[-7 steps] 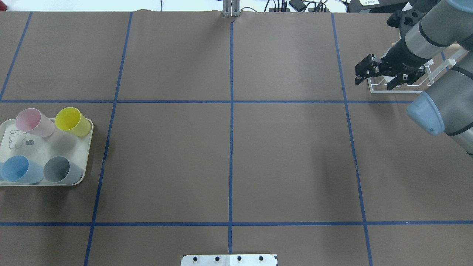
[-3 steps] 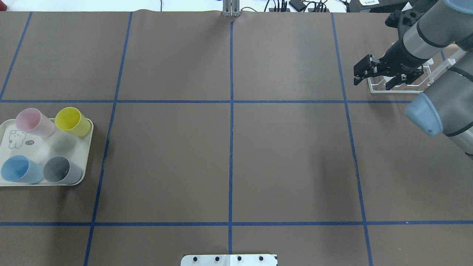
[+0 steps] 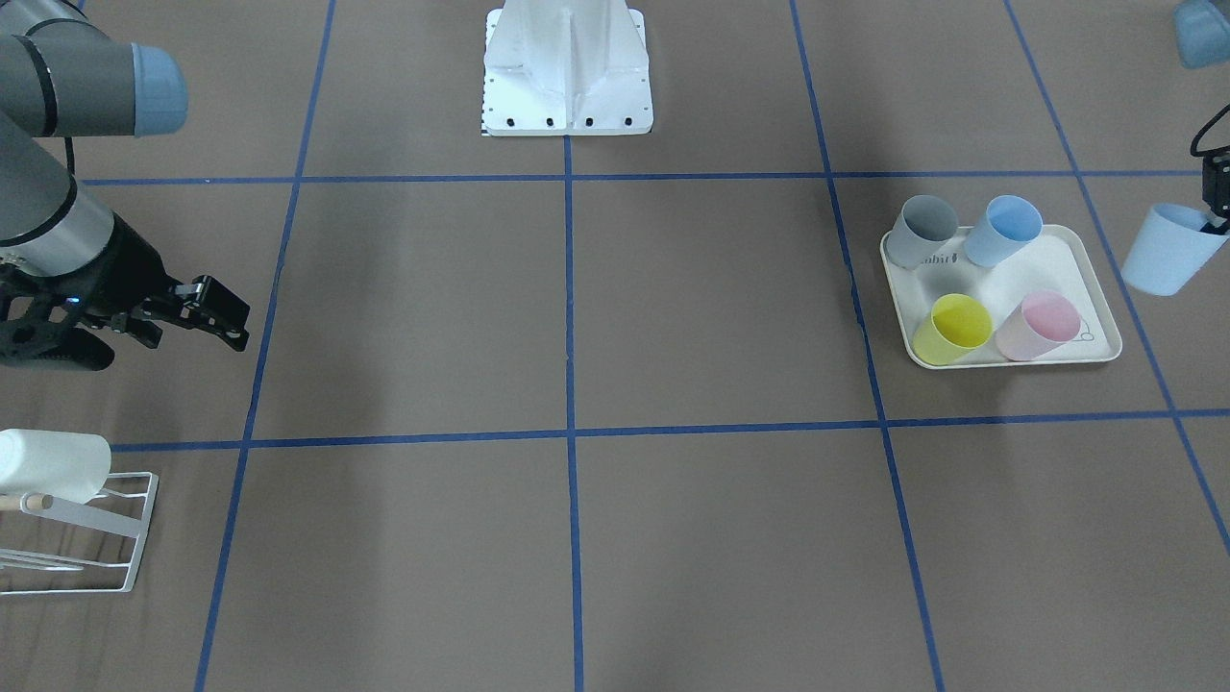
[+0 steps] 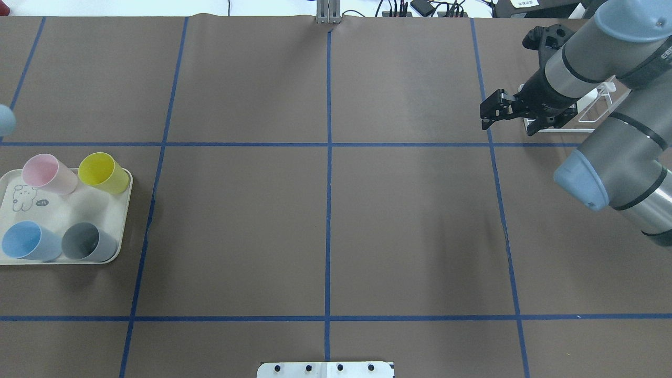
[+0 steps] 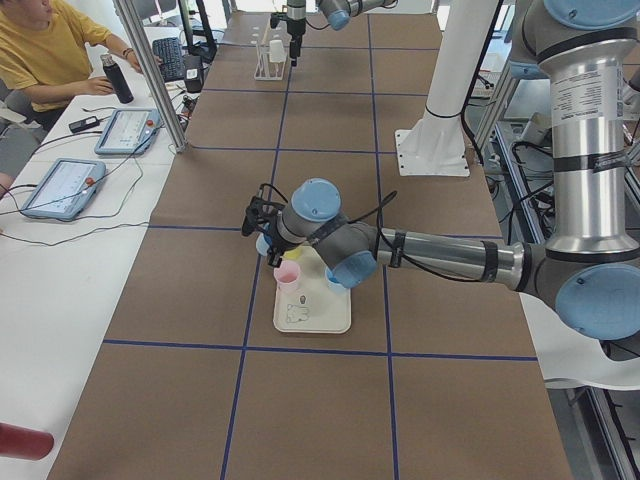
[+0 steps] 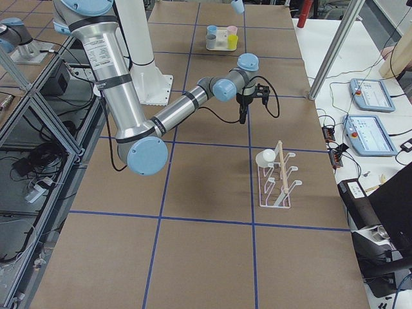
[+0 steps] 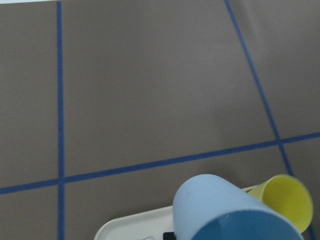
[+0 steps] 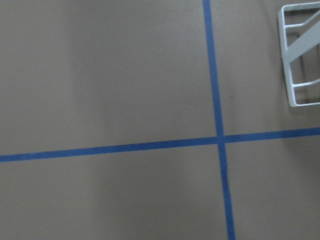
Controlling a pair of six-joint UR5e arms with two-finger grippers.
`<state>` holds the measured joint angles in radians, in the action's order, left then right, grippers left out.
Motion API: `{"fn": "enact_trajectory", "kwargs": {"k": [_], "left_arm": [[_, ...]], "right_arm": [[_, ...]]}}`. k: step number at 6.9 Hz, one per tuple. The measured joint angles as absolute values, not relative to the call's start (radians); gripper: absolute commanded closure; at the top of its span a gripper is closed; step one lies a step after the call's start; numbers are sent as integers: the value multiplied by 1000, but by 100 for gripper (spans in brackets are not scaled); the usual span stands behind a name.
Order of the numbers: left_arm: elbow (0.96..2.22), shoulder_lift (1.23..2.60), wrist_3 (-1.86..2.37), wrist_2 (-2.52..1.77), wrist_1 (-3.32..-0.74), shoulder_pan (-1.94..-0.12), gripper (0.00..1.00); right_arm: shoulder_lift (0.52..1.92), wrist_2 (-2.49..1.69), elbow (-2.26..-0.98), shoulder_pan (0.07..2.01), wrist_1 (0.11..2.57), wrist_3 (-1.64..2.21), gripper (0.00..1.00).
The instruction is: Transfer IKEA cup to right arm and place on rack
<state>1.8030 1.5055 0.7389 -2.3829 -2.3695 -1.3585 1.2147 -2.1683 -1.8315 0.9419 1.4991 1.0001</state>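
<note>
1. Gripping the cup [image 3: 1158, 252] by its rim — left hand [image 3: 1211, 219], clamped on it, aloft just beside the tray [image 3: 1052, 264].
2. Right hand [image 4: 508, 118] — fingers apart, empty, over the counter [image 4: 409, 210] near the rack [image 3: 86, 519].

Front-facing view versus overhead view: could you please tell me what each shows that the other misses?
Only front-facing: the left tool holding a light blue cup at the frame's right edge. Only overhead: cables beyond the table's far edge. Both: the tray with four cups, the open right tool, and the rack, which the right arm largely hides overhead.
</note>
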Motion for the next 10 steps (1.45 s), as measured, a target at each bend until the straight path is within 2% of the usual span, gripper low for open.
{"fn": "enact_trajectory", "kwargs": {"k": [3,5,8,10], "left_arm": [[1804,1786,1178,-2441,-2426,-1180,100],[1776,1905,1464,-2407,-2613,-1029,100],[1723,1979,1878,-2104,-3003,-819,100],[1588,2042,2206,-2031,-3300,-778,100]], "right_arm": [[1212,-2155,-1831,886,1217,1304,1],[1212,-2168,-1833,870,1001,1496,1],[1211,-2190,-1827,852,646,1767,1],[1209,-2188,-1826,842,389,1960,1]]}}
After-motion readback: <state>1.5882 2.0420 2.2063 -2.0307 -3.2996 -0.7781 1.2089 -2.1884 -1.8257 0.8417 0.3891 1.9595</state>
